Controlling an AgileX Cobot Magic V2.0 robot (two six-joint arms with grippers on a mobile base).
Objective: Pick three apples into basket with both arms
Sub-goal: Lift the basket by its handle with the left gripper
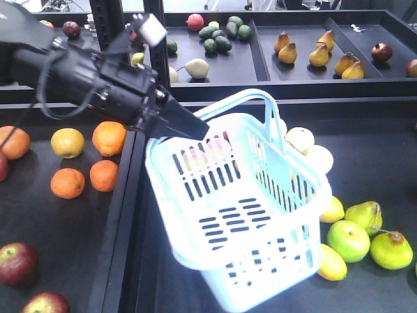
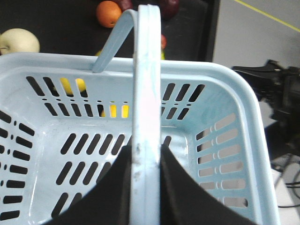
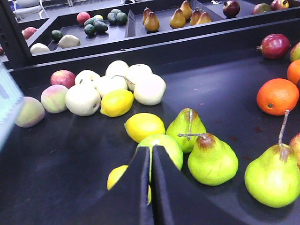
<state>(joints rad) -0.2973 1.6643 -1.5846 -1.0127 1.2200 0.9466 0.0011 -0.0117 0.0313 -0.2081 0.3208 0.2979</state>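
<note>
In the centre of the front view, the basket [image 1: 241, 202] is held tilted by the left gripper [image 1: 206, 133], whose jaws are clamped tight on its handle [image 2: 146, 93]. At lower left, two dark red apples [image 1: 16, 263] are seen on the black shelf [image 1: 65, 222], outside the basket. The right gripper [image 3: 151, 157] is shown all but closed, with nothing gripped.

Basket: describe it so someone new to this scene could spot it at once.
In the front view's middle, over the black table, hangs the basket. It is the only pale blue, slotted thing, tilted among loose fruit, its handle gripped by the left fingers.
</note>
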